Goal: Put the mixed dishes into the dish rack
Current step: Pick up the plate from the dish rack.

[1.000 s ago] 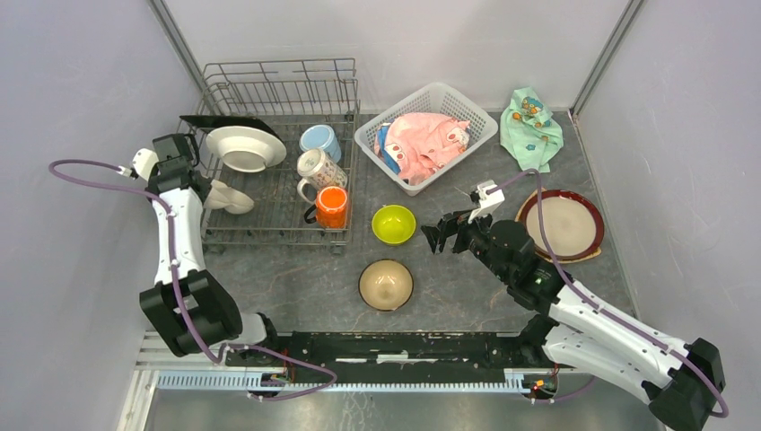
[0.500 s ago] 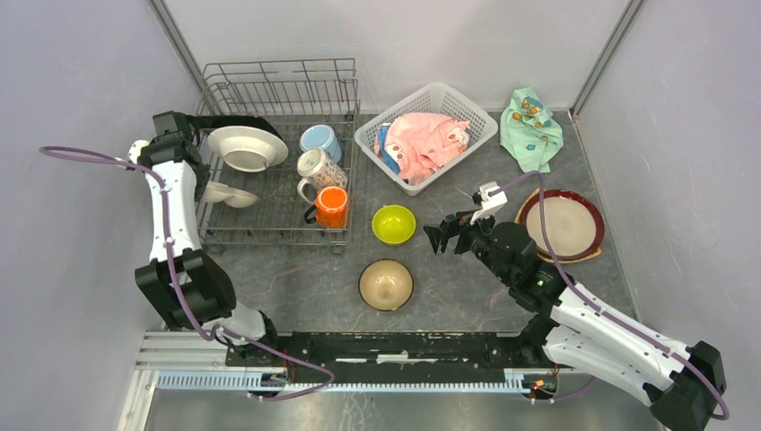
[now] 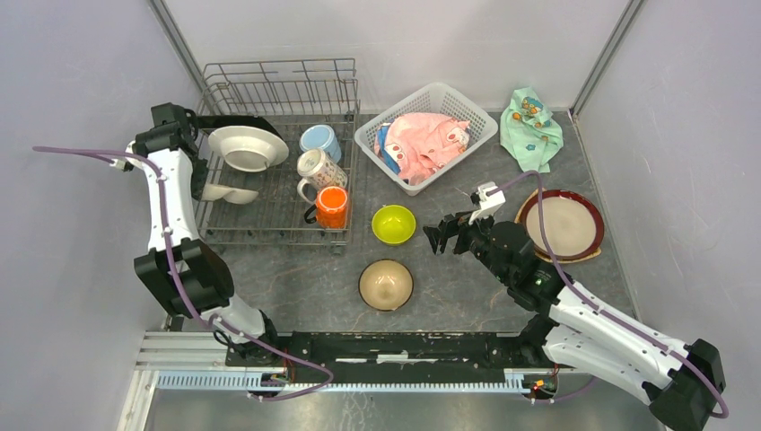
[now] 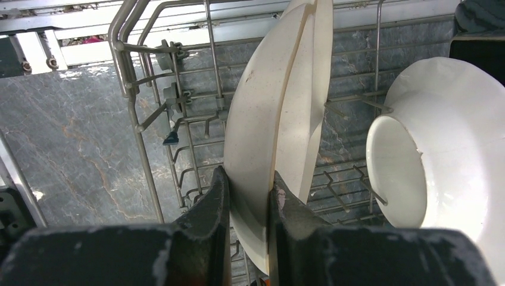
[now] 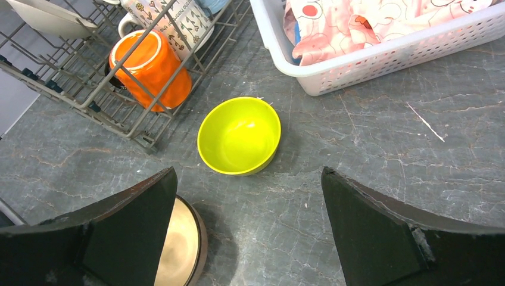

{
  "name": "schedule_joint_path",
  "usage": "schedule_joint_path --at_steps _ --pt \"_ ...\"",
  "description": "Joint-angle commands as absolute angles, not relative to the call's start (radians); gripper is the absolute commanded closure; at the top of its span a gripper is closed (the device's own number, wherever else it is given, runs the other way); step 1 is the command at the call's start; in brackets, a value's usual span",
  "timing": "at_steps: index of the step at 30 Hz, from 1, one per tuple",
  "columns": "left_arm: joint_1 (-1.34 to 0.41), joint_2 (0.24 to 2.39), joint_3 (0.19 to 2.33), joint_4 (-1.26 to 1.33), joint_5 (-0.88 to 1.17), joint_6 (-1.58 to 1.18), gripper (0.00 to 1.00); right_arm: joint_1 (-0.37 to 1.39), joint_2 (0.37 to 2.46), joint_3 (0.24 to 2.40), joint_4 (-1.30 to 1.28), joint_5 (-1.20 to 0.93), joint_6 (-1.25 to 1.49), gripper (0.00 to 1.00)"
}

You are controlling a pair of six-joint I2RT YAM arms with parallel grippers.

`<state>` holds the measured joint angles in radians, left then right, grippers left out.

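Pinching the rim of a cream divided plate (image 4: 271, 113) with the left end effector (image 4: 247, 174), plate on edge inside the large grey metal wire dish rack (image 4: 138, 113), beside a white deep plate (image 4: 452, 143). Hovering with the right end effector (image 5: 248, 179) spread wide over the grey stone bench (image 5: 369, 149), near a lime-green round bowl (image 5: 239, 136).
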<state>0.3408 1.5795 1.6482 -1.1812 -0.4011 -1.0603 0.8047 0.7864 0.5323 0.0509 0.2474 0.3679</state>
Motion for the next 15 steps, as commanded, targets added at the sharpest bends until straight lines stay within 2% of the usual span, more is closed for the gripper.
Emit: schedule_joint_path --at_steps 1,8,15 --pt "0.336 1.512 1.859 -0.954 -0.356 -1.238 0.98 0.809 0.782 0.546 0.077 0.246 0.352 0.02" --pt "0.338 1.54 1.934 -0.977 -0.352 -1.231 0.98 0.809 0.767 0.531 0.08 0.235 0.371 0.02" --pt "0.343 1.519 1.913 -0.983 -0.346 -1.229 0.98 0.809 0.739 0.531 0.055 0.256 0.359 0.02"
